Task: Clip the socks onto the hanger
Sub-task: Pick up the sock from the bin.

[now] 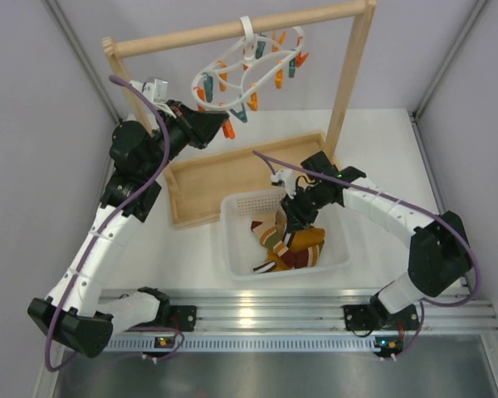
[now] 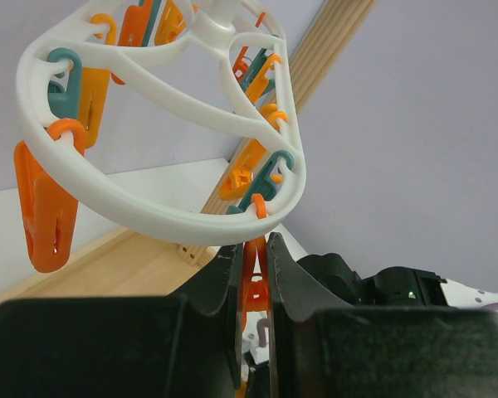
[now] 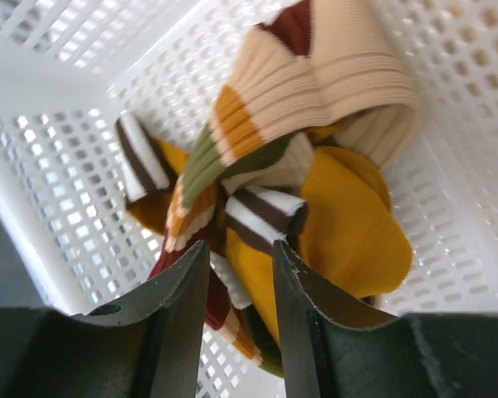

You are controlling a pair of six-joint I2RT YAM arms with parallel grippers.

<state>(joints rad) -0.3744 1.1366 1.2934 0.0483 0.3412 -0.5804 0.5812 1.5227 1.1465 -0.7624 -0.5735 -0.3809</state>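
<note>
The left gripper pinches an orange peg just below the white rim of the hanger, with open air on either side. The right gripper, fingers narrowly parted, hangs over the socks heaped in the basket, perhaps brushing a striped cuff, with mesh walls close by.

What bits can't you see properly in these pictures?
Top view: the right gripper covers part of the socks in the basket, so I can't count them.
Left wrist view: the left gripper is shut on an orange peg, whose lower end hides between the fingers.
Left wrist view: the top edge cuts off the hook of the hanger.
Right wrist view: whether the open fingers touch a sock is unclear.
</note>
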